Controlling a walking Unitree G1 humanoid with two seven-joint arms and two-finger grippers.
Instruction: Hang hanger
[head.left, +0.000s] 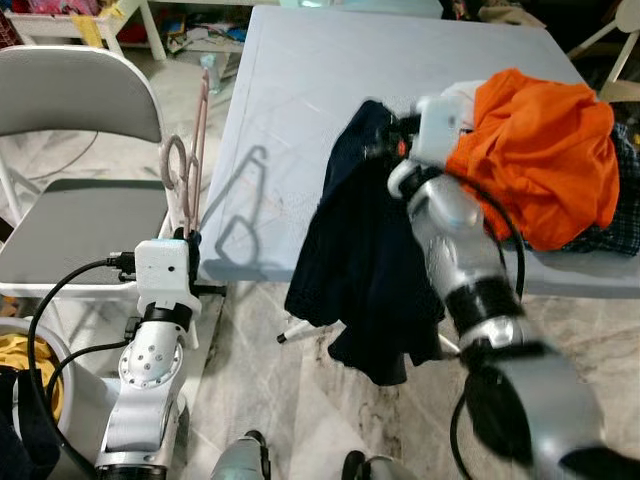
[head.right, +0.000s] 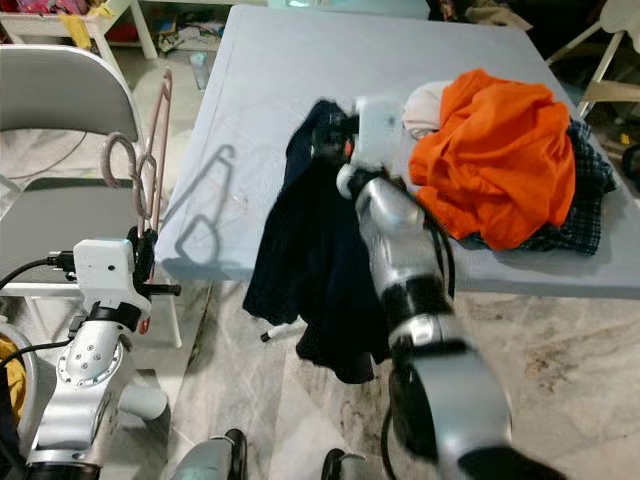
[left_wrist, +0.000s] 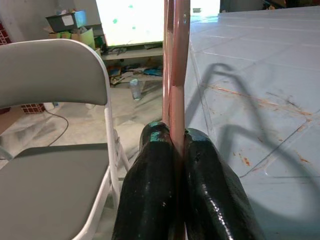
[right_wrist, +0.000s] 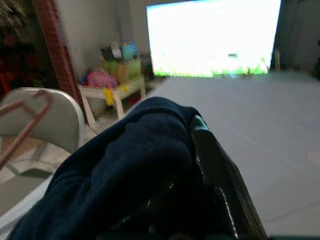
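A pink hanger (head.left: 186, 165) stands upright beside the table's left edge, hook end near the chair. My left gripper (head.left: 190, 238) is shut on its lower part, and the pink bars pass between the black fingers (left_wrist: 150, 185) in the left wrist view. My right gripper (head.left: 385, 140) is raised over the table's front edge, shut on a dark navy garment (head.left: 365, 250) that drapes down past the edge toward the floor. The navy garment (right_wrist: 125, 175) covers most of one finger (right_wrist: 220, 170) in the right wrist view.
The grey table (head.left: 300, 100) carries a pile of clothes at the right with an orange garment (head.left: 540, 150) on top and plaid cloth beneath. A grey folding chair (head.left: 70, 200) stands at the left. Cluttered white shelving lies at the far back left.
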